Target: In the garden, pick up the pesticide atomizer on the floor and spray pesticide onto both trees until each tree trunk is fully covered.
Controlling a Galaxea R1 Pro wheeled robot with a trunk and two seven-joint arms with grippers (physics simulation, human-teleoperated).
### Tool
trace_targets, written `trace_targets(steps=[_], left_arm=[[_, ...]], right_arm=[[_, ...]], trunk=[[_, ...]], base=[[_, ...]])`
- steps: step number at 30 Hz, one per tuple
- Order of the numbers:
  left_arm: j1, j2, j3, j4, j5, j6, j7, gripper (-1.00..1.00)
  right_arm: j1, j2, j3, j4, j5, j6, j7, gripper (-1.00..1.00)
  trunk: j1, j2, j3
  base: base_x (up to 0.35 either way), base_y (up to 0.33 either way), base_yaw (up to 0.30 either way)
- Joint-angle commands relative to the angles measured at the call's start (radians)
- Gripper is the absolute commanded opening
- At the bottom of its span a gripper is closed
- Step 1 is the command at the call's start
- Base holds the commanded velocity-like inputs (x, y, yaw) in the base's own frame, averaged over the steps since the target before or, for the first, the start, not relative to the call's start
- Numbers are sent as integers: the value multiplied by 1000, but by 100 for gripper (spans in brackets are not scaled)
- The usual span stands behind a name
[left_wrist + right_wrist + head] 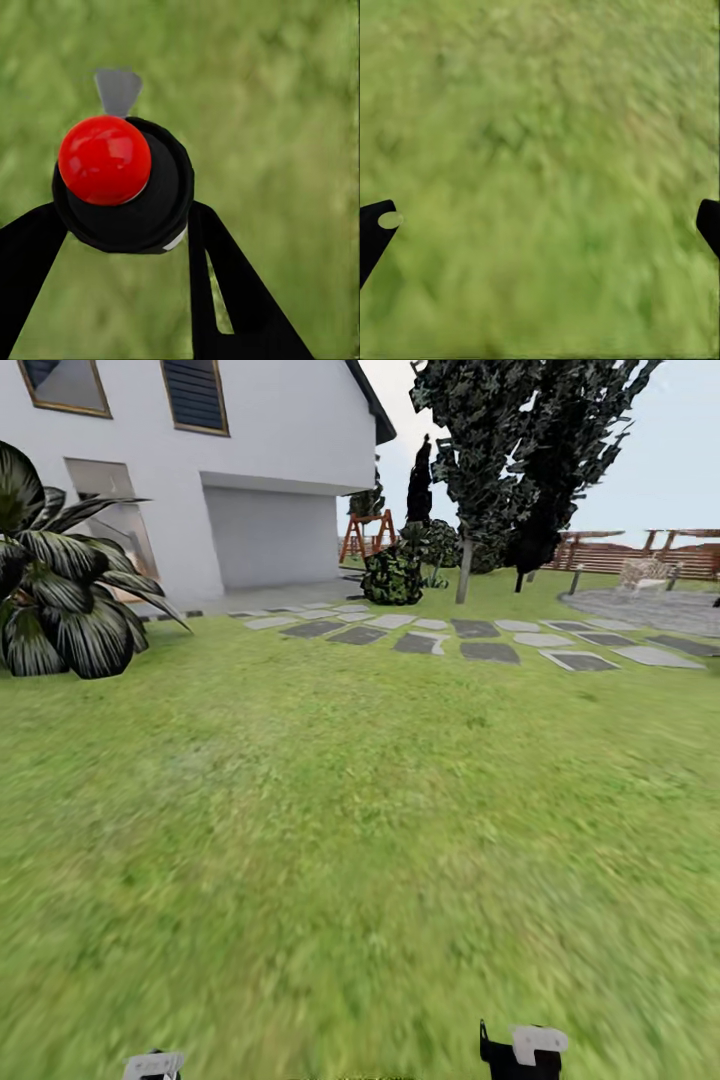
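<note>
In the left wrist view, the pesticide atomizer (124,180), a black body with a red round cap and a grey nozzle tip, sits between the two black fingers of my left gripper (120,229), which is shut on it above the grass. My right gripper (544,221) is open over bare lawn, its fingertips far apart and holding nothing. Both hands peek in at the bottom edge of the head view, the left (152,1065) and the right (525,1050). Far ahead stands a tall tree (480,430) with a pale trunk (463,572) and a dark crown.
Green lawn (350,810) stretches ahead to grey paving slabs (470,640). A white house (270,470) stands at back left, with a large dark-leaved plant (60,590) at the left. Dark shrubs (392,575) and a brown slatted fence (640,555) lie far back.
</note>
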Motion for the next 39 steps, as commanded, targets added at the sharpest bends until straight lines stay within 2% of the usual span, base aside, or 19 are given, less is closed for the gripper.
trace_targets(steps=[1, 7, 39], left_arm=[[-1, 0, 4, 1, 11, -1, -11, -100], [-1, 0, 4, 1, 12, -1, -10, -100], [-1, -3, 3, 2, 10, 2, -12, -100]], right_arm=[[-1, 0, -3, 1, 10, -1, -7, 100], [-1, 0, -3, 1, 10, -1, -7, 100], [0, 0, -3, 1, 10, -1, -7, 100]], trunk=[[0, 0, -1], [0, 0, -1], [0, 0, -30]], base=[[-108, -266, -300], [-106, -134, -300], [-1, -1, -259]])
